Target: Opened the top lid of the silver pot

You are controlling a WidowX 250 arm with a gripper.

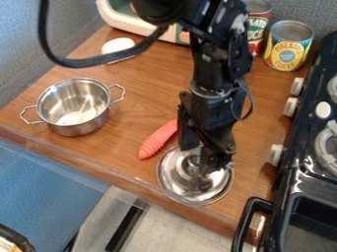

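Silver pot [80,129], upright and uncovered at the left of the wooden surface [125,140], its two wire handles projecting from opposite sides. The metal lid [176,178] lies well apart from it, by the near edge of the surface, beside a ridged orange-red object [156,140]. The gripper [201,153] hangs over the lid with its fingers apart near the centre; whether either touches the lid cannot be told. With the pot bare, the opening step appears complete, leaving only withdrawal. The next move calls for a straight, slow rise, the fingers kept spread until clear; a sideways sweep could drag the lid, likely smooth and easily slid, over the edge.
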